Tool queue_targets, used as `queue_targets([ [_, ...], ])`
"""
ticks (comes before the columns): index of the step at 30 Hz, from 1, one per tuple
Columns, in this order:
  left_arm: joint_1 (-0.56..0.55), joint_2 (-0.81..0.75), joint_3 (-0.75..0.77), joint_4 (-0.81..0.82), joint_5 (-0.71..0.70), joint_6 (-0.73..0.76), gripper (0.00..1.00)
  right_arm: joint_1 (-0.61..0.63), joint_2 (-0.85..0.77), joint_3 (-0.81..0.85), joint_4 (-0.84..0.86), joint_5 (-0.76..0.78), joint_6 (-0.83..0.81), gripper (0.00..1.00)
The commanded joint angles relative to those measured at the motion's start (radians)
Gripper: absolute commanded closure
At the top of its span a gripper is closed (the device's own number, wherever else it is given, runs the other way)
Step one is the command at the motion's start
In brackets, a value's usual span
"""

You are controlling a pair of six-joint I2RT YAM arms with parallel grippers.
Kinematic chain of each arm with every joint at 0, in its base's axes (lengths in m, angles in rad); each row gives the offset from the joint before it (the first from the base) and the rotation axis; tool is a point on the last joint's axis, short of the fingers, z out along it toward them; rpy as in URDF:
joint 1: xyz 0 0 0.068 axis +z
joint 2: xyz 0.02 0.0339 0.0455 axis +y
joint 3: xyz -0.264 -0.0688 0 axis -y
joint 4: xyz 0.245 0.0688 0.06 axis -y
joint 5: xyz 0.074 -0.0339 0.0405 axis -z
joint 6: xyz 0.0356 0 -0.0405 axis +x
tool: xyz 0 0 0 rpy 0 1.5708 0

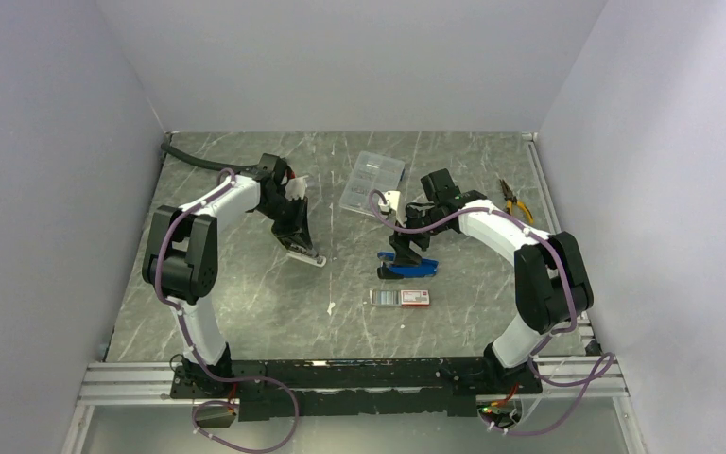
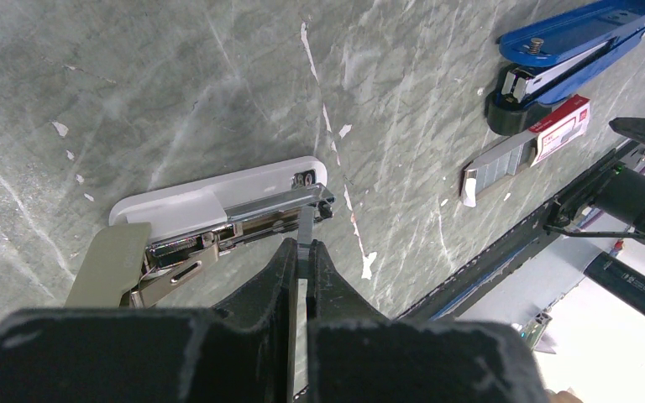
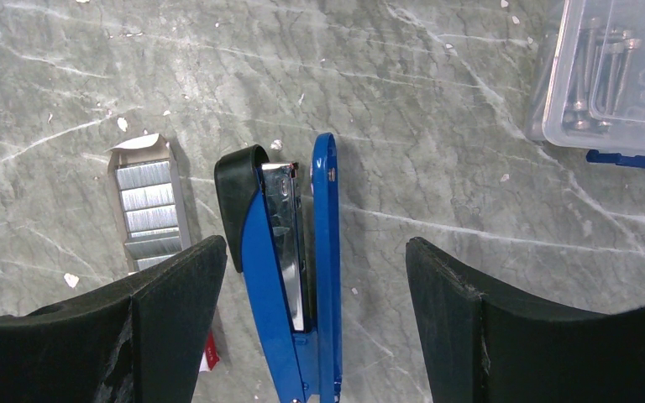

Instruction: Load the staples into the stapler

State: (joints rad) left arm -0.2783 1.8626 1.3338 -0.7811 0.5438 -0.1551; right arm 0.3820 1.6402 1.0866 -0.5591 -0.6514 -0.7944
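From above, two staplers lie on the tabletop (image 1: 246,317): one white stapler (image 1: 309,258) under the left jaws and one blue stapler (image 1: 412,269) under the right jaws. One staple box (image 1: 402,297) sits just in front of the blue one. One clear case (image 1: 371,182) and one pair of pliers (image 1: 516,200) lie farther back.

At the left wrist, the left jaws are pinched almost together on a single thin staple strip (image 2: 305,228). Its far end touches the white stapler's open chrome magazine. The box's red end bears white print too small to read.

At the right wrist, the right jaws stand wide apart and grip nothing, with the opened blue stapler lying between them. Beside it, the staples (image 3: 149,210) lie in the box's tray, at least four blocks in a row.
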Motion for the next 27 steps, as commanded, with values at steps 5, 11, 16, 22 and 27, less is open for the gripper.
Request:
queue_targets([
  [5,0.002,-0.002,0.019,0.022,-0.002,-0.013,0.97,0.002,0.0,0.007,-0.013,0.004,-0.021,0.18],
  [11,-0.001,-0.008,0.009,0.028,-0.006,-0.009,0.97,0.001,0.0,0.007,-0.014,0.006,-0.021,0.18],
  [16,-0.004,-0.01,0.0,0.033,-0.012,-0.008,0.97,0.001,0.001,0.009,-0.016,0.006,-0.02,0.18],
  [22,-0.009,-0.011,-0.011,0.038,-0.014,-0.006,0.97,0.001,0.001,0.007,-0.016,0.006,-0.021,0.18],
  [27,-0.01,-0.014,-0.007,0.037,-0.01,-0.004,0.97,0.001,0.002,0.007,-0.015,0.007,-0.021,0.18],
])
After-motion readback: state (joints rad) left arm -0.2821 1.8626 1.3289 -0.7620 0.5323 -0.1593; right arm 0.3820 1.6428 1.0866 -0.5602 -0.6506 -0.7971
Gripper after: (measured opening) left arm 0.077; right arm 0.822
